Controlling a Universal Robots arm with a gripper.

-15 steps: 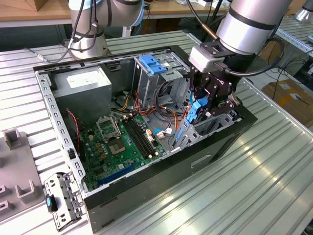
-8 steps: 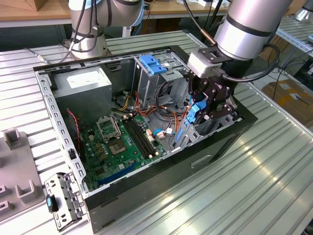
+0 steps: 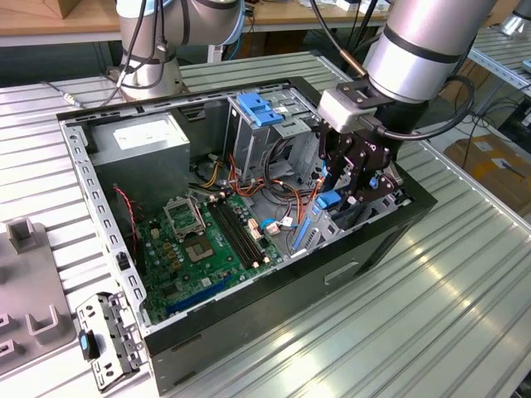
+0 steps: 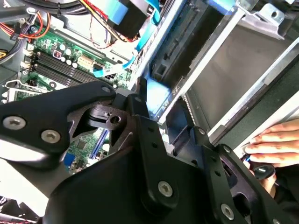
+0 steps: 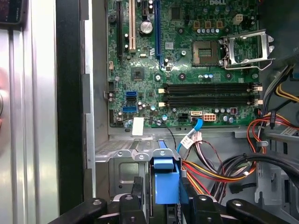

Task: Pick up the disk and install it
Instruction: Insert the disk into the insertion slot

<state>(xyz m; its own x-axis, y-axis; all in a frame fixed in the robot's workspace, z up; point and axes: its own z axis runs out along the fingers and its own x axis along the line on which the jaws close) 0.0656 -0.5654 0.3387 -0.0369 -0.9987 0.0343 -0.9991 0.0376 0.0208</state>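
Note:
The disk (image 3: 329, 201), dark with bright blue rails, stands on edge in the drive bay at the front corner of the open computer case (image 3: 99, 207). My gripper (image 3: 340, 192) reaches down into the case from above and is partly open around the disk's upper end. In the first wrist view the blue rail end (image 5: 166, 179) sits between my two black fingers (image 5: 137, 192), with the gripper (image 5: 163, 193) partly open around it. The second wrist view has the blue rail end (image 4: 156, 93) just past my gripper (image 4: 152, 109), beside a flat grey face framed in metal (image 4: 233, 70).
The green motherboard (image 3: 199, 240) covers the case floor, with orange and red cables (image 3: 274, 195) close to the bay. A grey cage with a blue handle (image 3: 259, 108) and the power supply (image 3: 141, 153) stand behind. A perforated bracket (image 3: 104, 340) lies outside. A person's hand (image 4: 275, 140) rests near the case edge.

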